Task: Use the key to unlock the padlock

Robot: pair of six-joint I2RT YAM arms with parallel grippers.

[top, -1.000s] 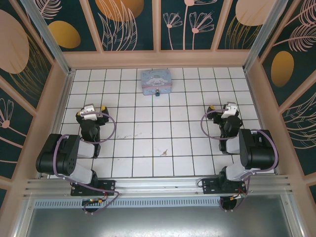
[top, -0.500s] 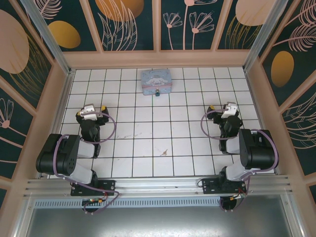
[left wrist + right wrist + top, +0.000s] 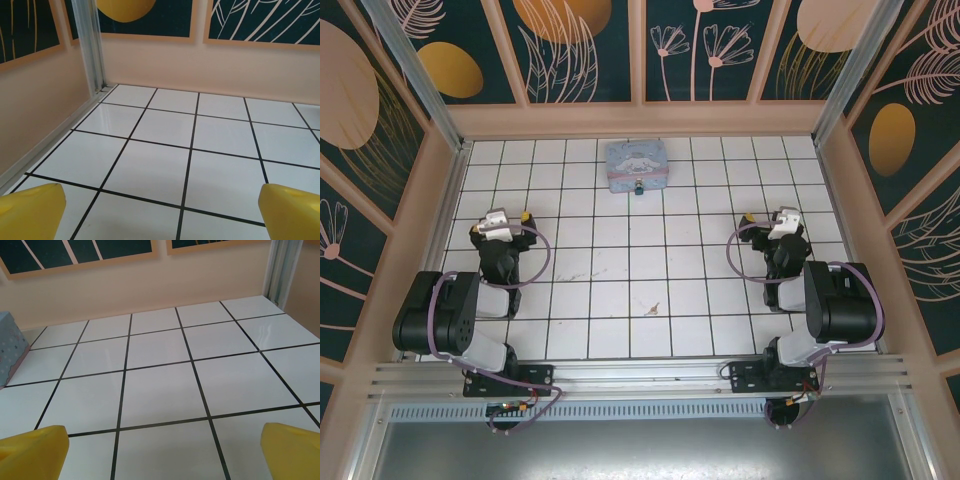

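— Yellow-padded, both pincers? How wide?

— Spread as wide as can be. On the left gripper: pads out at the two bottom corners of the wrist view, bare white tiled floor between, nothing gripped. Same for the right gripper: gaping, nothing held.

— And the pose of the arms?

— Folded back on themselves, both. Elbows low near the bases at the near edge, wrists reaching toward the far wall, pincers held low over the tiles. Left one well over on the left, aimed toward the side wall and its metal corner post. Right one mirrored on the right side.

— Where to look for the padlock?

— At the far middle of the floor, against the front edge of the pastel tin box. Too small to tell whether shut or sprung. Well apart from both pincers.

— And the key?

— Lying flat on a tile near the middle, between the two arms, closer to the bases than to the tin. Touched by neither pincer.

— Anything of the tin from the wrists?

— A blue dotted corner at the left edge of the right wrist view.
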